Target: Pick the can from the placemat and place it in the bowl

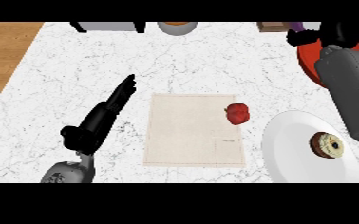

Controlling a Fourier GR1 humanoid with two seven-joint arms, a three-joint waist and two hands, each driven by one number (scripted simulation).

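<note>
The beige placemat lies flat in the middle of the marble counter, and no can shows on it. Only the near-left part of the red bowl at the far right shows, the rest being hidden by my right forearm. My right hand hangs over the bowl's far left rim and holds the purple can, which partly shows. Left of the placemat is my left hand, open, with its straight fingers pointing up and to the right.
A red pepper-like fruit sits at the placemat's right edge. A white plate with a donut stands at the near right. Along the back edge are a dark appliance, a grey cup and a brown box.
</note>
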